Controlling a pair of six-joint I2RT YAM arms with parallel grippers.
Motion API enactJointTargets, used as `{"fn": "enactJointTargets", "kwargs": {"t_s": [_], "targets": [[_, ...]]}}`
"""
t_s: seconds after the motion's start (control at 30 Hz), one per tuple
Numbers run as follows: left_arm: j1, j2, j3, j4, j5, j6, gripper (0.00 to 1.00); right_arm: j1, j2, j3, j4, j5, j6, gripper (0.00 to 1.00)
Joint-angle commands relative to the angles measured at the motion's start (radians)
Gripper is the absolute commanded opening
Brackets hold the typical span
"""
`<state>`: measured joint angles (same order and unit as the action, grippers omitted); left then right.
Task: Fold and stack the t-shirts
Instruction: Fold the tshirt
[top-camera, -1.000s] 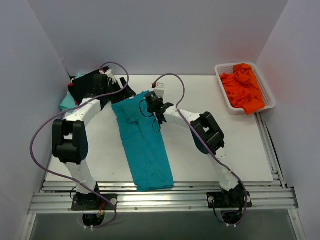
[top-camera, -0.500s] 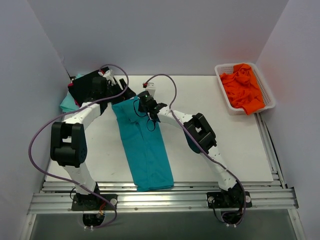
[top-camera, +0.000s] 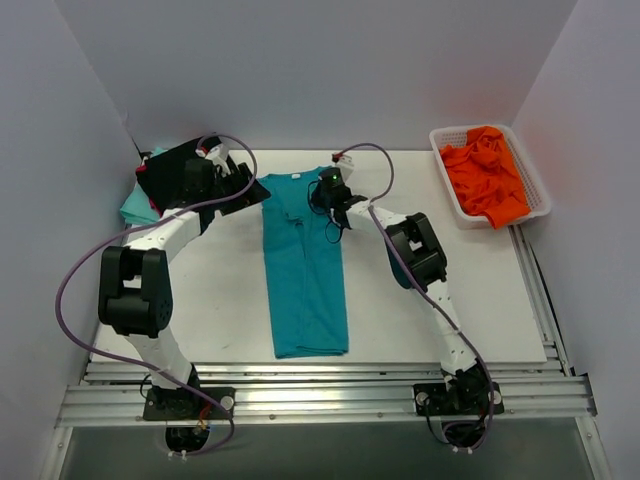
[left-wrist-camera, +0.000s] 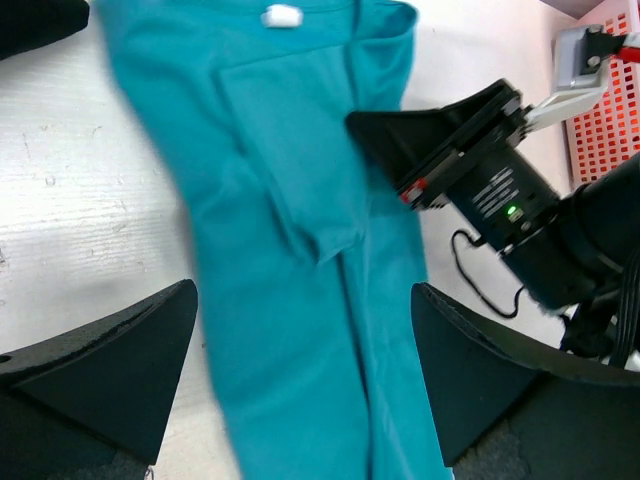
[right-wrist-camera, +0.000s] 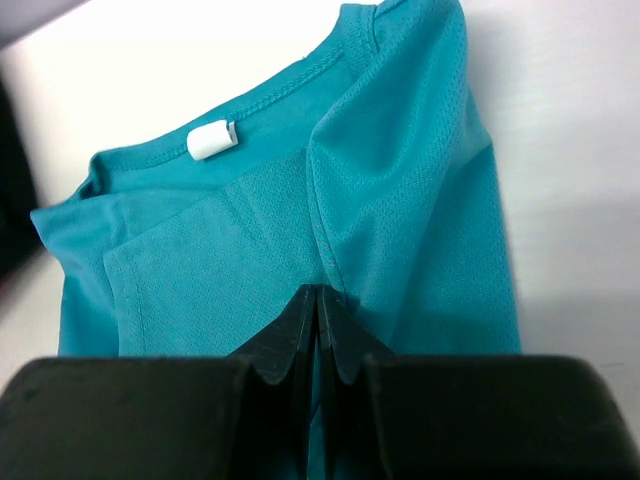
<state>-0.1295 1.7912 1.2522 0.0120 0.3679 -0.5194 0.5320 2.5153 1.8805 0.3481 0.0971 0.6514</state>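
Right gripper (right-wrist-camera: 318, 300), clenched on what looks like a fold near the collar of the teal t-shirt (top-camera: 305, 265), is dragging it to the right and somewhat up the table while the left gripper (left-wrist-camera: 300, 370) is hovering released above it, readying the lengthwise strip for its next fold.

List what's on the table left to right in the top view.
Stack of folded shirts, black on top → left gripper → long folded teal t-shirt → right gripper → white basket of orange t-shirts.
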Motion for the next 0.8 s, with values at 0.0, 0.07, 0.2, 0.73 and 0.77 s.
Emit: {"fn": "enactJointTargets", "kwargs": {"t_s": [0.0,0.07,0.2,0.73,0.77], "targets": [[0.002,-0.065,-0.005,0.068,-0.006,0.007,0.96,-0.073,-0.015,-0.069,-0.09,0.026,0.008,0.0],[0.001,-0.065,-0.013,0.078,-0.004,-0.001,0.96,-0.087,0.0,-0.034,-0.095,-0.003,0.005,0.0],[0.001,-0.052,-0.016,0.1,0.005,-0.005,0.96,-0.105,0.06,0.051,-0.143,-0.003,0.013,0.0],[0.001,0.007,-0.034,0.212,0.058,-0.01,0.97,-0.112,0.014,0.074,0.087,-0.185,-0.199,1.0],[0.001,0.005,-0.034,0.229,0.06,-0.014,0.97,-0.103,-0.025,0.063,0.095,-0.178,-0.225,1.0]]}}
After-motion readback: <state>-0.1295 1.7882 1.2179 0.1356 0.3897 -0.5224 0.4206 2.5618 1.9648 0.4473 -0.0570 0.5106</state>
